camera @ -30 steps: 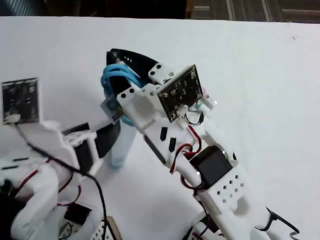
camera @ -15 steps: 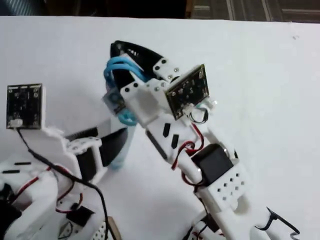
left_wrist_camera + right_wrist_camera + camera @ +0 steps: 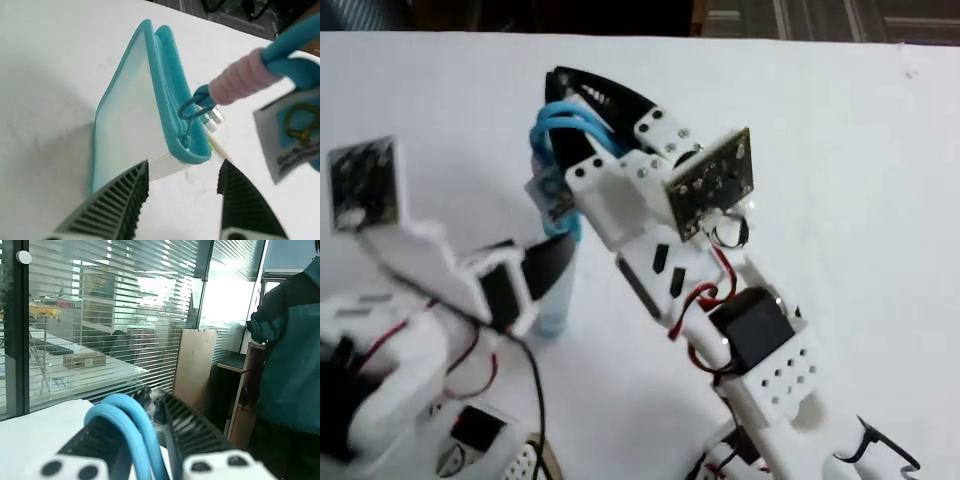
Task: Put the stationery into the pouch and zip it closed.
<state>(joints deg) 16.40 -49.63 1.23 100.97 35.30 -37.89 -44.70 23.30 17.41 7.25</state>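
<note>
Left gripper [image 3: 184, 172]: jaws are set wide apart and nothing is clamped. The near end of the pouch [image 3: 130, 115] is seen between the two ribbed fingers [image 3: 122, 200]. It sits close against one finger and is clear of the other.

The pouch is stood on edge on the white table [image 3: 45, 55]. It has teal trim and pale translucent sides. A zip ring [image 3: 192, 107] is noted on the trimmed edge near the gripper. A thin white piece of stationery [image 3: 218, 146] is seen lying on the table behind the pouch.

Right gripper [image 3: 150, 407]: jaws are drawn in on the blue strap [image 3: 131, 426], whose loop is pinched between the fingers. This gripper is held above the table and pointed out toward the room.

From the pinch, the strap is run down to the zip end of the pouch. A pink-wound section [image 3: 240, 80] and a paper tag [image 3: 287, 135] are carried on it.

In the high view the pouch is found between the two arms. It is at the left gripper and below the strap loop held by the right.
</note>
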